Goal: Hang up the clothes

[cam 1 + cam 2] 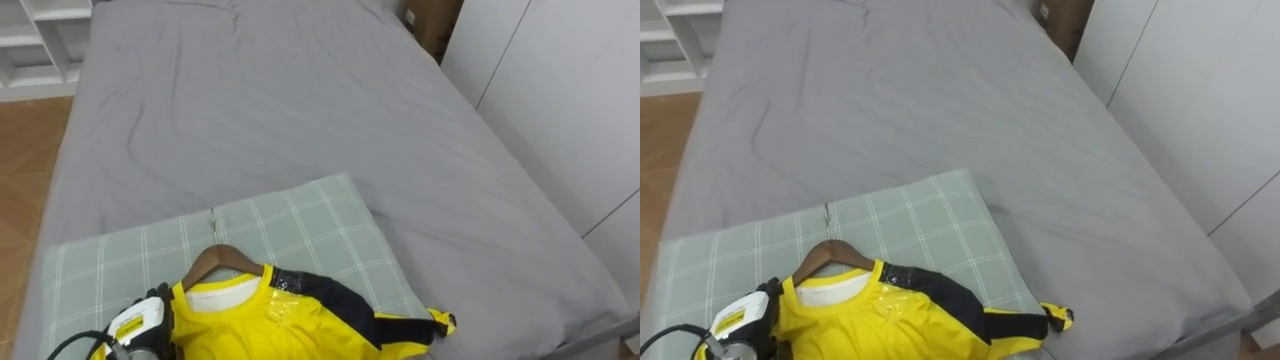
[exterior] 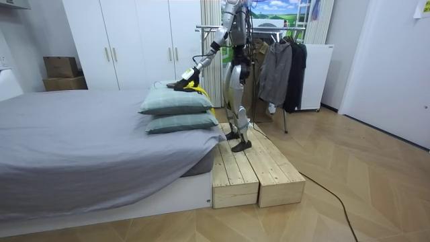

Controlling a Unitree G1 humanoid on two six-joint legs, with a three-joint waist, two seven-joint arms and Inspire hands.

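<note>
A yellow shirt [image 1: 270, 320] with dark sleeves hangs on a wooden hanger [image 1: 215, 258] and lies flat on a green checked pillow [image 1: 300, 220] at the head of the bed. The hanger's metal hook [image 1: 212, 222] points away from me along the pillow. My left hand [image 1: 140, 325] rests at the shirt's left shoulder, its back turned up and its fingertips hidden by the yellow cloth. In the room view I stand on a wooden platform [image 2: 255, 168] beside the bed, with that arm stretched down to the shirt [image 2: 191, 85] on two stacked pillows [image 2: 176, 102].
The grey bed sheet [image 1: 280, 100] stretches far ahead. White wardrobe doors [image 1: 560, 90] line the right, white shelves [image 1: 35, 40] the far left. Behind me stands a clothes rack [image 2: 222, 28] with dark garments [image 2: 279, 67] hanging on it.
</note>
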